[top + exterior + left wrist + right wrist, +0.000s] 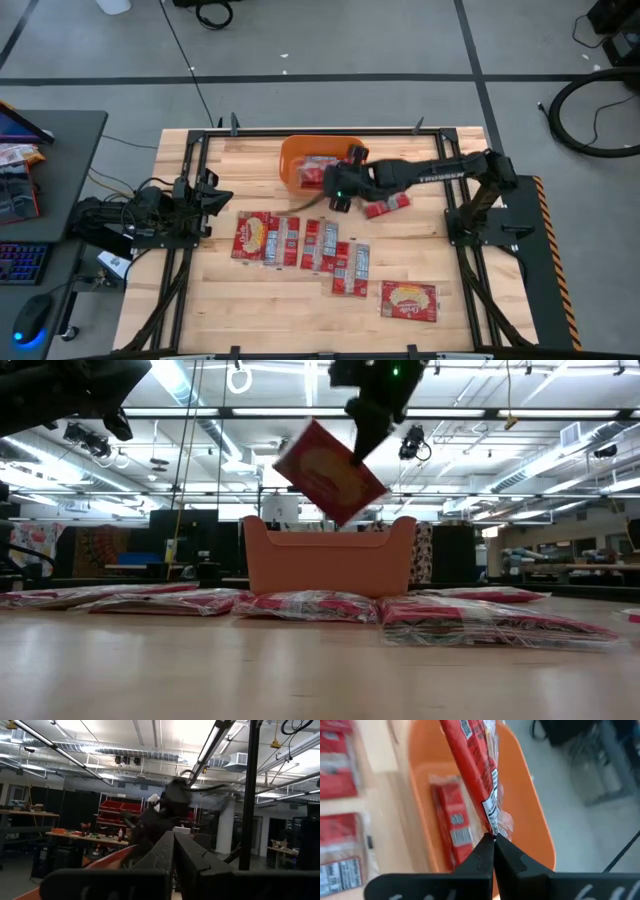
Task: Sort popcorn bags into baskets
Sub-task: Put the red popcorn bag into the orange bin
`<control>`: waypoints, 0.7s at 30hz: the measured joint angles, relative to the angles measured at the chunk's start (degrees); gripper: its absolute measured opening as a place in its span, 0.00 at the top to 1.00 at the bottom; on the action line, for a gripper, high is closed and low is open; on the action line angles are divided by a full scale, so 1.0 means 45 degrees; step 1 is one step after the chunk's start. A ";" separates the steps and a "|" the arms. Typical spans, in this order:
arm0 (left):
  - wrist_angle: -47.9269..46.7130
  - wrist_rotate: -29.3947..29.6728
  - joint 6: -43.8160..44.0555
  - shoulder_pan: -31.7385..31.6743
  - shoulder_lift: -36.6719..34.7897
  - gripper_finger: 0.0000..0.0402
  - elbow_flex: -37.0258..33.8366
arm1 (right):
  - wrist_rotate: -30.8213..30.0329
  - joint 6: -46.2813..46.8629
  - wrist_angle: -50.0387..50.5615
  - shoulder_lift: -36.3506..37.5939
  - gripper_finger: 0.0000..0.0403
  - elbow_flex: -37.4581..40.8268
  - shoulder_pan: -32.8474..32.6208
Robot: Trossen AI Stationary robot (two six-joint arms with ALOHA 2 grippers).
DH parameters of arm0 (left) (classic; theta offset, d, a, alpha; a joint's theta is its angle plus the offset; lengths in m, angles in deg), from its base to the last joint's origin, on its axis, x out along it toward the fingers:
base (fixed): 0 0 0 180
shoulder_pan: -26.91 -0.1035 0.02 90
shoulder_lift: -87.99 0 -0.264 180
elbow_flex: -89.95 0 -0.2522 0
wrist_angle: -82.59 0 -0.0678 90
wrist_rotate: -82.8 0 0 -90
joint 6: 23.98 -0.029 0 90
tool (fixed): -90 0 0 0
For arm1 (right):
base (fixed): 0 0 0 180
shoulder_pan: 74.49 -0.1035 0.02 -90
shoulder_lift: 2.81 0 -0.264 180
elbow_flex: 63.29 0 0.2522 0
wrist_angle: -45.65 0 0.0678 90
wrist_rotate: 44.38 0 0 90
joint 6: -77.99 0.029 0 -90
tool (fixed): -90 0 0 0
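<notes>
The orange tub (pixel 300 152) stands at the table's far middle with one red packet (pixel 452 822) lying inside it. My right gripper (pixel 366 422) is over the tub's near wall (pixel 330 560), shut on another red packet (pixel 330 472). Several more red packets (pixel 300 245) lie flat in a row near the table's middle. One packet (pixel 408 300) lies toward the near right, and one (pixel 386 207) under the right arm. My left gripper (pixel 173 851) is shut on nothing at the table's left edge (pixel 205 200). My right gripper pinches the packet by its long side edge between the two fingertips, coming from above. The packet is lifted clear and hangs tilted below the fingers, its yellowish picture face (pixel 322 465) showing in the low view, above the tub's rim (pixel 400 525).
A dark metal frame (pixel 190 150) borders the table. A desk with a keyboard and mouse (pixel 30 320) stands left of it. Bare wood (pixel 250 310) lies along the near edge and right of the tub (pixel 440 145).
</notes>
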 joint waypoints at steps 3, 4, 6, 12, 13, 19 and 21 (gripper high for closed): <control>0.0000 0.0000 -0.0004 0.0001 0.0000 0.96 0.0000 | 0.0677 0.0386 0.0321 -0.0238 0.98 -0.0016 0.0706; 0.0006 0.0008 -0.0010 0.0002 0.0000 0.96 0.0003 | 0.0828 0.0407 0.0542 -0.0327 0.98 0.0006 0.0882; 0.0024 0.0107 -0.0178 0.0002 0.0003 0.96 0.0004 | 0.0901 0.0405 0.0849 -0.0659 0.98 -0.0158 0.1145; 0.0269 0.0687 -0.0580 0.0005 0.0109 0.96 0.0004 | 0.0770 0.0356 0.2400 -0.2430 0.98 -0.1850 0.1495; 0.0198 0.0714 -0.0569 0.0000 0.0121 0.96 0.0004 | 0.0624 0.0390 0.2820 -0.2797 0.98 -0.2291 0.1541; 0.0223 0.0714 -0.0529 0.0005 0.0146 0.96 0.0004 | 0.0398 0.0732 0.5018 -0.4807 0.98 -0.4862 0.2080; 0.0209 0.0714 -0.0529 0.0005 0.0146 0.96 0.0002 | 0.0412 0.0737 0.5543 -0.5378 0.98 -0.5634 0.2312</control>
